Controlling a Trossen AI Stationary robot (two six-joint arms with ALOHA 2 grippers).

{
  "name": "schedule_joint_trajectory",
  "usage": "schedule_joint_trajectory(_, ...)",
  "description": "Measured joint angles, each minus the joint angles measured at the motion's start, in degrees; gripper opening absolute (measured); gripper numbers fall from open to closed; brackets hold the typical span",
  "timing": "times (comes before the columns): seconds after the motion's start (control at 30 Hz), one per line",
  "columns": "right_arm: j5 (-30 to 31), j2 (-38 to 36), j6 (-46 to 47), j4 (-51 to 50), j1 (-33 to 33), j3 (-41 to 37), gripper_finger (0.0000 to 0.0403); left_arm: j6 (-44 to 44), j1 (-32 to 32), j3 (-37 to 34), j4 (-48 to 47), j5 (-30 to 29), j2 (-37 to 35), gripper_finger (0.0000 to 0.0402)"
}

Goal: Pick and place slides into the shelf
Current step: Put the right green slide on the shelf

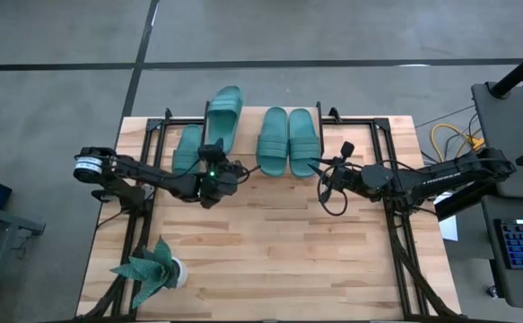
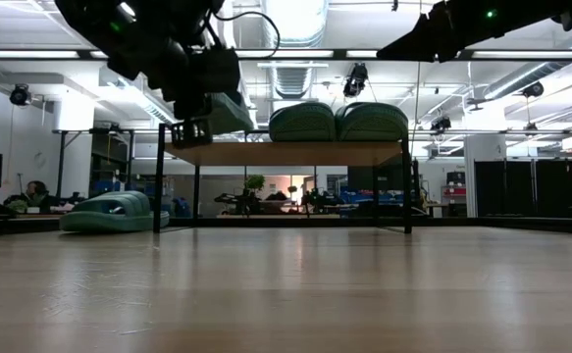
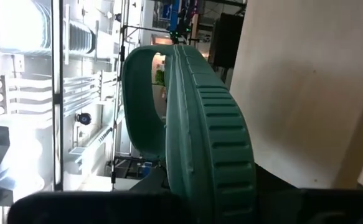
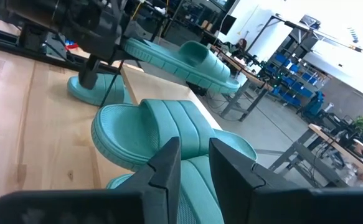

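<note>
Two teal slides (image 1: 288, 142) lie side by side, soles down, on the right half of the shelf (image 2: 295, 153). A third slide (image 1: 187, 148) lies on the table just left of the shelf's legs. My left gripper (image 1: 214, 163) is shut on a fourth slide (image 1: 225, 112), held out over the shelf's left end. My right gripper (image 4: 193, 165) hovers at the near ends of the two shelved slides, touching nothing, with a narrow gap between its fingers. My left gripper holds the fourth slide by its near end (image 3: 200, 186); the gripper body hides the fingers. It comes level from the table's near side, along the slide's length. The slide points toward the far edge, sole down, close over the plank; whether it touches, I cannot tell.
A teal leafy plant in a white pot (image 1: 156, 269) stands near the table's front left corner. Black frame rails (image 1: 396, 233) run along both sides of the table. Bare wood (image 1: 270, 242) lies between the arms and the near edge.
</note>
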Motion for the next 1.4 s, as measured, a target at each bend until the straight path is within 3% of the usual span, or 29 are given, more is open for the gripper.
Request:
schedule_joint_trajectory(0.37, 0.0, 0.0, 0.0, 0.0, 0.0, 0.0, 0.0079, -2.0, -1.1, -0.9, -2.4, 0.0, 0.0, 0.004)
schedule_joint_trajectory(0.63, 0.0, 0.0, -0.1, -0.1, 0.0, 0.0, 0.007, -2.0, -1.1, -1.2, -2.3, -0.2, 0.6, 0.0087)
schedule_joint_trajectory(1.23, 0.0, 0.0, -0.4, -0.2, 0.0, 0.0, 0.0069, -1.5, -3.5, -2.7, -3.6, 1.5, 0.6, 0.0094)
schedule_joint_trajectory(1.4, 0.0, 0.0, -0.4, -0.2, 0.0, 0.0, 0.0073, -1.4, -3.8, -2.6, -3.9, 4.3, 0.6, 0.0099)
